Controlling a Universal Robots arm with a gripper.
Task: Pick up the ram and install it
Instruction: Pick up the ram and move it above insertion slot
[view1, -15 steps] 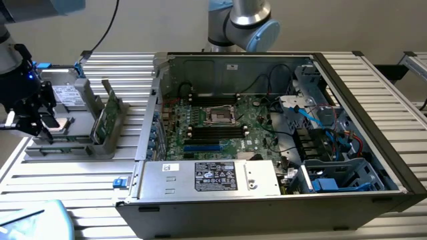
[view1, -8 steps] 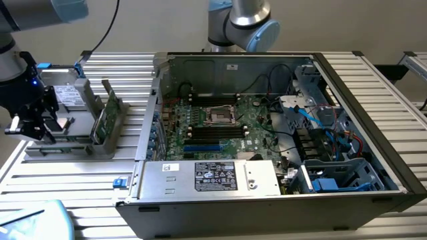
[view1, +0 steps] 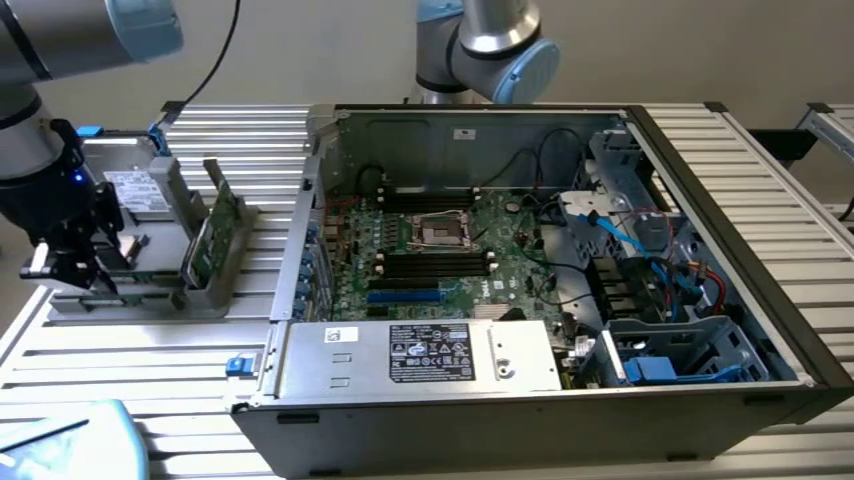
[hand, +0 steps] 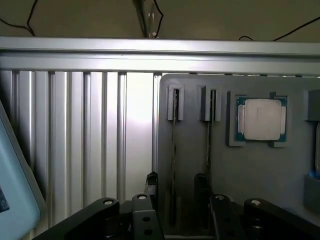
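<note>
At the exterior view's left the black two-fingered tool (view1: 60, 265), released and empty, hangs over the grey slotted plastic tray (view1: 127, 300), the long thin ram stick (hand: 173, 145) standing on edge directly below between its jaws, long axis square to their closing line, the open black computer case (view1: 441, 440) farther toward that view's right.

Gripper (hand: 175, 186) downward, fingers (hand: 150, 183) wide apart.

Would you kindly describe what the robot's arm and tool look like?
The arm has silver-grey tubes with light blue joint caps and a black wrist with a blue light. The tool is black, its linkage fingers pinned with silver bolts.
</note>
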